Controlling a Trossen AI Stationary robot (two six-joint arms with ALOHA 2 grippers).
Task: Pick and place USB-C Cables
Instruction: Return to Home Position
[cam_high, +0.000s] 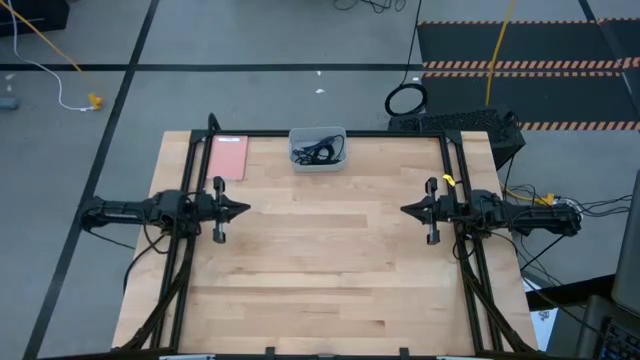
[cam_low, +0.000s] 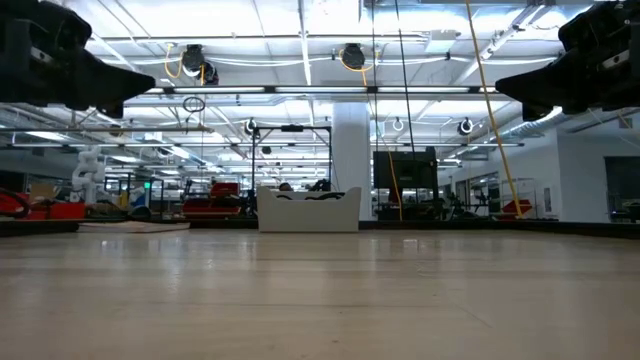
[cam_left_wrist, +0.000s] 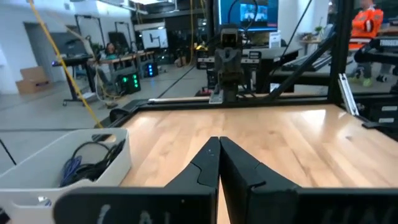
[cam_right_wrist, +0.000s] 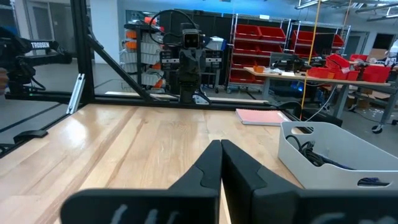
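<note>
Both arms sit parked, the left arm (cam_high: 150, 212) at the left edge of the bench (cam_high: 320, 280) and the right arm (cam_high: 505, 216) at the right edge, noses facing each other across the wood. Left jaws closed on nothing, right jaws closed on nothing; each wrist view shows its two fingers pressed tip to tip. The cables (cam_high: 318, 152) lie in the gray bin (cam_high: 318, 166) at the middle of the far edge, with a pink pad (cam_high: 229, 158) just beside it on the left arm's side. I judge this to be the parking step, all but done. I see no cable loose on the bench, so the next move calls for little beyond holding this pose. From above, the bin's load is one dark tangle I cannot count. The left wrist view separates a black cable (cam_left_wrist: 93, 155) from a blue-purple cable (cam_left_wrist: 70, 169). The low view gives only the bin wall, with dark loops over the rim.
</note>
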